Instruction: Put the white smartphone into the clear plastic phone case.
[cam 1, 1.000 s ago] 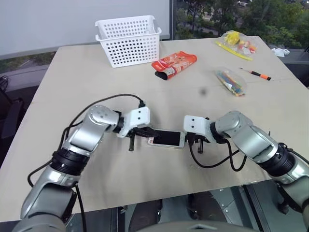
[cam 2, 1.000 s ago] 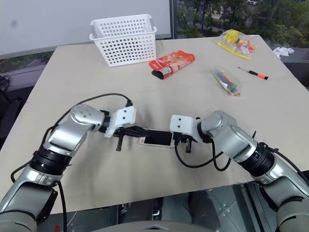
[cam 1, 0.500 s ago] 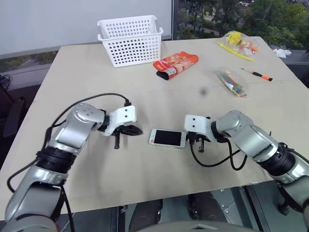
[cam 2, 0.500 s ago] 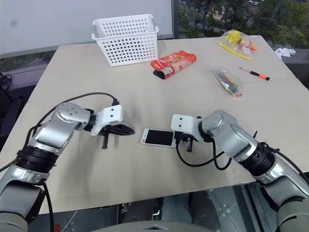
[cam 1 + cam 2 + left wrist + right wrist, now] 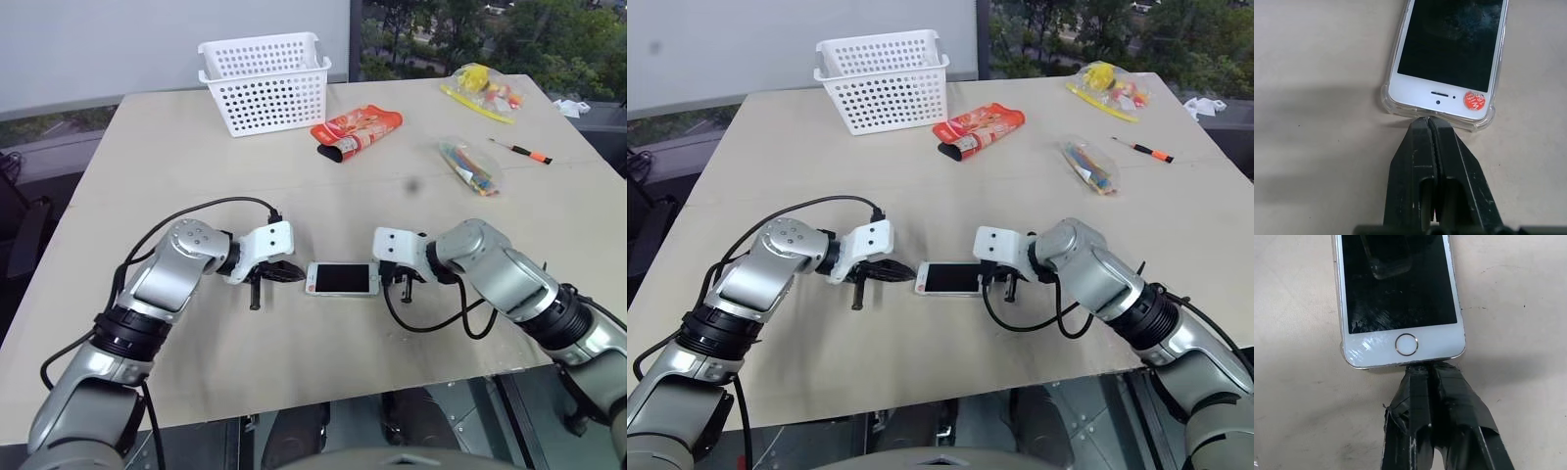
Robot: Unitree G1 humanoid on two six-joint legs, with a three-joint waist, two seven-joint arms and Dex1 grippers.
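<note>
The white smartphone (image 5: 343, 279) lies flat, screen up, on the table between my two grippers. In the left wrist view the clear plastic phone case (image 5: 1386, 98) wraps the phone's (image 5: 1449, 44) earpiece end, its glinting corners standing just outside the white edge. My left gripper (image 5: 1428, 120) is shut, its tips touching the case rim at that end (image 5: 301, 277). My right gripper (image 5: 1425, 367) is shut too, its taped tips against the home-button end of the phone (image 5: 1396, 293). Neither gripper holds anything.
Far across the table (image 5: 196, 362) stand a white basket (image 5: 263, 80), an orange-red snack packet (image 5: 356, 129), a clear bag of coloured sticks (image 5: 470, 164), a small screwdriver (image 5: 521, 150) and a yellow bag (image 5: 480, 86). The table's front edge runs close below both arms.
The left gripper drew back to the left from the phone half a second ago and has come back against its end. The right gripper has stayed at the other end.
</note>
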